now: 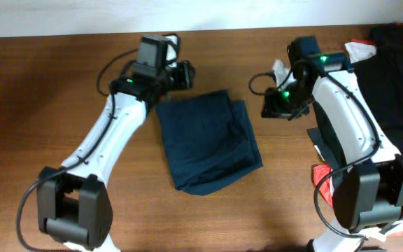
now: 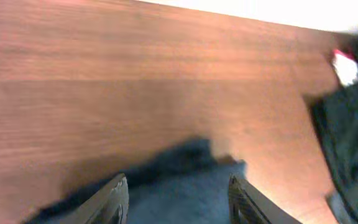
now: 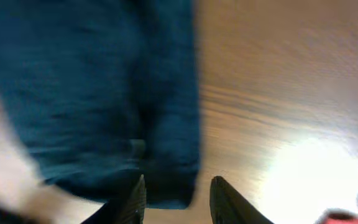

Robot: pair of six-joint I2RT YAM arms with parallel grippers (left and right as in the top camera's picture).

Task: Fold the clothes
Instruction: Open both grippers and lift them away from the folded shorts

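Note:
The dark navy shorts (image 1: 208,140) lie folded into a rough rectangle in the middle of the wooden table. My left gripper (image 1: 186,75) hovers at their far left corner, open and empty; the left wrist view shows the navy cloth (image 2: 185,193) between and below the open fingers (image 2: 179,190). My right gripper (image 1: 271,108) is to the right of the shorts, apart from them, open and empty. The right wrist view, blurred, shows the open fingers (image 3: 176,196) above the edge of the shorts (image 3: 92,93).
A pile of black garments (image 1: 397,77) lies at the table's far right, with small white (image 1: 359,50) and red (image 1: 320,175) cloth pieces beside the right arm. In the left wrist view the dark pile (image 2: 353,124) shows at the right edge.

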